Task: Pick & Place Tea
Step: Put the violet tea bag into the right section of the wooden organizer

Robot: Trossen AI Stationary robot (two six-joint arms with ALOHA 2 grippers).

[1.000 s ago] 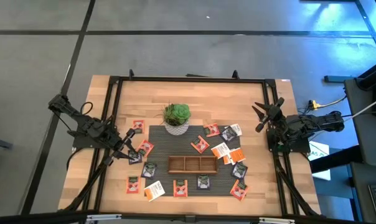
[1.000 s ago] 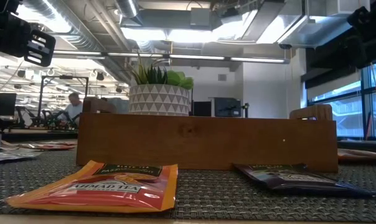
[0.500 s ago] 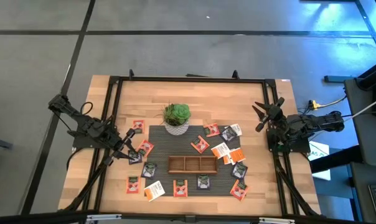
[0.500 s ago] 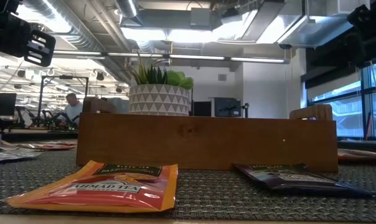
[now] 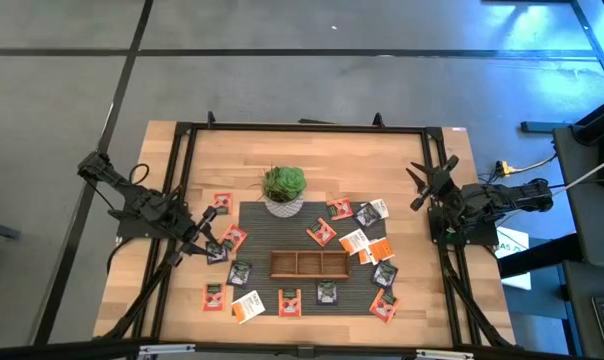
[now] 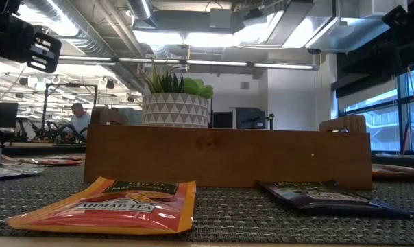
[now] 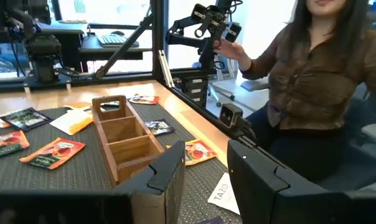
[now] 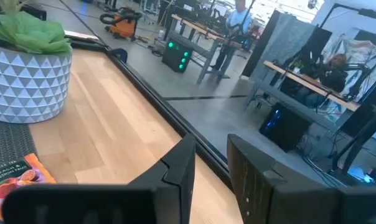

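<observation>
Several small square tea sachets lie flat on the dark mat and the wood around it: orange-red ones, dark ones, white-and-orange ones. In the low view an orange-red sachet and a dark one lie before the wooden tray. My left gripper stands open at the mat's left edge, above the sachets there, with nothing between its fingers. My right gripper stands open near the table's right edge, also with nothing in it.
The three-compartment wooden tray lies in the middle of the mat. A plant in a white patterned pot stands behind it. A black frame runs round the table. A person in a brown shirt sits beside the table.
</observation>
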